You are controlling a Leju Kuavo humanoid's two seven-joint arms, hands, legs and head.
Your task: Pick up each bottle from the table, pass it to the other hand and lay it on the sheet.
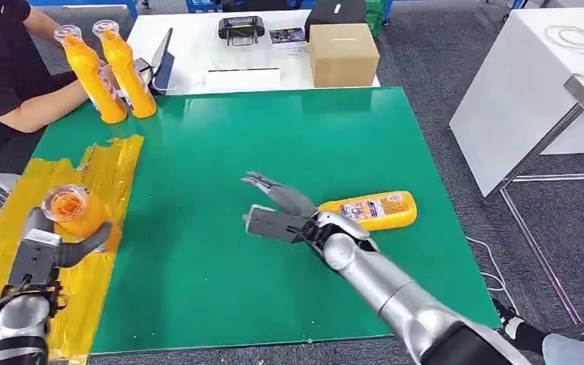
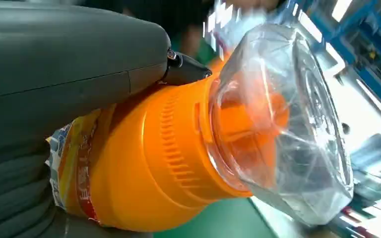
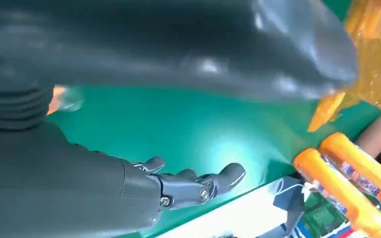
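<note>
Left hand holds a bottle over the yellow sheet; right hand spread above the green mat.

The green mat [image 1: 220,228] covers the table, with the yellow sheet [image 1: 106,163] along its left edge. The right hand [image 1: 277,209] hovers mid-mat, fingers apart and holding nothing, a lying bottle [image 1: 371,211] just behind it. The left hand [image 1: 57,247] grips an orange bottle [image 1: 72,209] above the sheet. A person's arm is beside two standing bottles [image 1: 110,72] at the far left corner.

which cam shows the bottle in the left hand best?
Left wrist view: the held bottle is close up, with its orange ribbed neck, clear cap and label edge sharp against the left hand. The head view shows it small, cap toward the camera, over the yellow sheet. The right wrist view gives a blurred orange glimpse, possibly it.
</note>
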